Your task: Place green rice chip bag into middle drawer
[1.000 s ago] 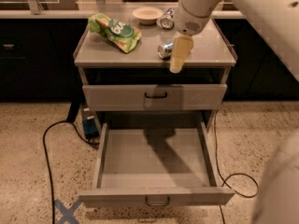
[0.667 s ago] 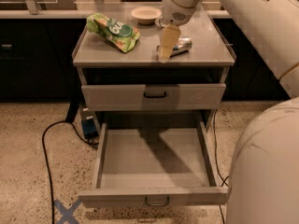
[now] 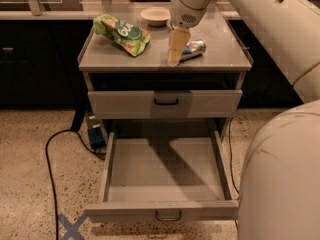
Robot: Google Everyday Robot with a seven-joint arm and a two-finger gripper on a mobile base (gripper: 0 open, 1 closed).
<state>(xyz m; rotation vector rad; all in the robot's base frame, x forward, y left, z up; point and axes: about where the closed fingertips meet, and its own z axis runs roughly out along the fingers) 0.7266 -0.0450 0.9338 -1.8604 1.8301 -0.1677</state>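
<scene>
My claw hangs over the cabinet top, right of the green bag lying there; apart or together, I cannot tell. The cabinet's lower drawer stands pulled out, ready for the bag.

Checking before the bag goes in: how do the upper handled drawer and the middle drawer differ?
The upper drawer is shut; the middle drawer is pulled out. The upper drawer shows only its front; the middle drawer shows its floor too. Both are grey with dark handles. The pincer hangs over the cabinet top.
</scene>
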